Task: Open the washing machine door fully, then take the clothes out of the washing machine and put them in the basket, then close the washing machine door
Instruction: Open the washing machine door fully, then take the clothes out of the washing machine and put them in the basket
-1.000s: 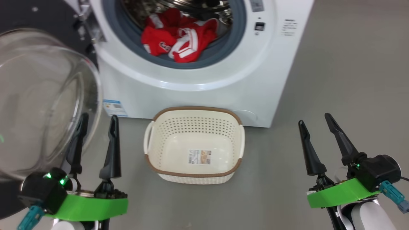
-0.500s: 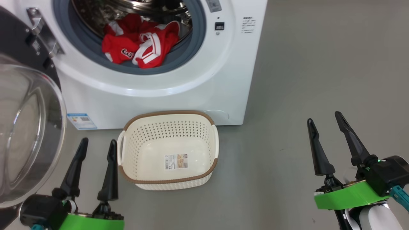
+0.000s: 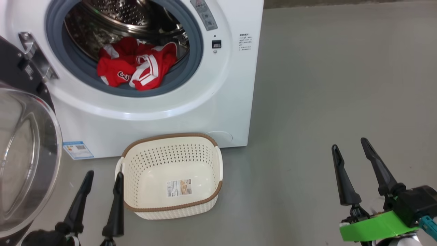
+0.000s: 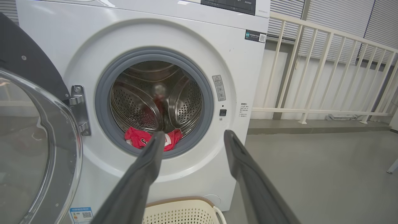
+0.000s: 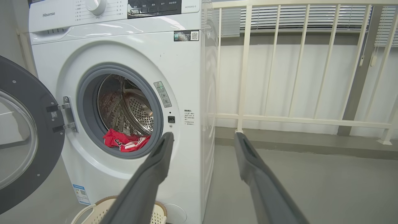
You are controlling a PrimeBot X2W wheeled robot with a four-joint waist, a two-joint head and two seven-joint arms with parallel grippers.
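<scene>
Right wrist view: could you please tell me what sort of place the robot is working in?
Probably a laundry corner of a balcony or utility area: a white front-loading washing machine stands on a bare grey floor, with a cream railing and slatted blinds beside it.

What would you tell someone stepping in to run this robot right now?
The left pincer is open and empty, low beside the basket.
The right pincer is open and empty, above the floor to the right.
The washing machine door is swung wide open on the left.
The clothes lie in a red heap inside the washing machine, near its opening.
The basket is empty and sits in front of the machine.
Done: door opened.
Left: move the clothes into the basket, then close the door.
</scene>
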